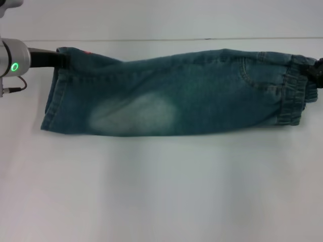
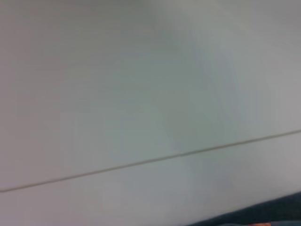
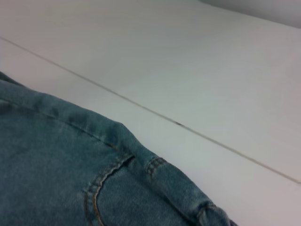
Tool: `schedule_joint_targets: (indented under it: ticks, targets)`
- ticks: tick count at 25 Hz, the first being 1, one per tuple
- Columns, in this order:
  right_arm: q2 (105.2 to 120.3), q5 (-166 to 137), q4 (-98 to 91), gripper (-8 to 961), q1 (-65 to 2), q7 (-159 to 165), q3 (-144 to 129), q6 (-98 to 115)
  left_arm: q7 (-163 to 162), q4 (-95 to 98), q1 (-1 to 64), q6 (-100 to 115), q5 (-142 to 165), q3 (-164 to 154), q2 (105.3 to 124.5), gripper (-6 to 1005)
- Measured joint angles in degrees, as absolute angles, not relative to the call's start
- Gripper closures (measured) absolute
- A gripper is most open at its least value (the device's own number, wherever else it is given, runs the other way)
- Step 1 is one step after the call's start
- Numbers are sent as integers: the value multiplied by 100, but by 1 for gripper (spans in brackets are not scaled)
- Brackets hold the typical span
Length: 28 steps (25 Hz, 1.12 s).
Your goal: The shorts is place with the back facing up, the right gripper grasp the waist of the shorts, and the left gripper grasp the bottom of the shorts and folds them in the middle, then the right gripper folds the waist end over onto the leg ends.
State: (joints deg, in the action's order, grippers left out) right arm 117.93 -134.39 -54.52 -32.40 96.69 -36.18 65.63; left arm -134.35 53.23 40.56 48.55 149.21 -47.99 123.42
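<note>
Bare white counter [image 1: 161,191] fills the near half of the head view, with a thin seam line running across its far side. Beyond that bare stretch lie the faded blue-green denim shorts [image 1: 176,96], already folded lengthwise into one long narrow strip that stretches from nine o'clock to three o'clock. A pale bleached patch [image 1: 132,117] shows on the near side of the strip, toward the leg end.

At nine o'clock sit the straight stitched denim leg ends [image 1: 52,103], stacked one on the other, with a small red mark at their far corner. The black left gripper [image 1: 59,59], on its silver arm with a green ring light, touches that far corner at about ten o'clock; whether its fingers are clamped on the hem cannot be told.

At three o'clock is the gathered, ruffled denim waist [image 1: 295,96], with a curved pocket seam just beside it. The black right gripper [image 1: 317,73] meets the far corner of the waist at the frame's edge; its fingers' state cannot be told either.

From the right wrist camera, the pocket stitching and a belt loop [image 3: 154,165] are lifted off the counter.
</note>
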Motion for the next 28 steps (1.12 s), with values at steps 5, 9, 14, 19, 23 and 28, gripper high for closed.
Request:
schedule_joint_targets:
  ticks: [5,9,14,19,23,28]
  targets:
    - [11786,-13413,-5228,900,-3353,9523,-3611,6219,-13404,5122,4133,4578,14918,-4796,12352,974]
    - [11801,-13422,-5129,899,-3410,9507,-3687,6080,-13359,4946,4207,4432,14925,-4798,12345,974]
    - [11835,-13455,-5180,815,-3410,9559,-3799,6044,-13388,5007,4167,4394,14985,-4794,12337,945]
    - [11838,-13468,-5202,711,-3407,9723,-3844,5894,-13402,4986,4139,4382,15007,-4790,12274,804]
    - [11839,-13588,-5222,572,-3397,9853,-3858,5891,-13353,5046,4096,4426,14999,-4799,12224,622]
    - [11803,-13658,-5240,366,-3388,9954,-3858,6159,-13209,5079,4070,4574,14965,-4875,12237,456]
